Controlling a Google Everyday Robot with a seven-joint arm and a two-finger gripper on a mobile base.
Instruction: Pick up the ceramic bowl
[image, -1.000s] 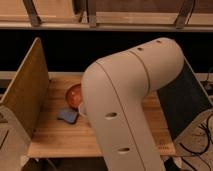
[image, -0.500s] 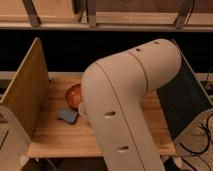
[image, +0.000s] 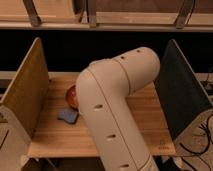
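- The arm (image: 115, 115) fills mid-frame, folded over the table (image: 150, 127), probably to reach downward.
- Left-centre lies a blue pad (image: 68, 116).
- Just behind it is the ceramic bowl (image: 72, 95), half hidden by the arm.
- The gripper is out of sight past the arm; I cannot tell its grip.

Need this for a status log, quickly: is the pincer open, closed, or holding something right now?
Pincer: cannot be told. It is out of view, presumably behind the white arm, which also covers most of the ceramic bowl.
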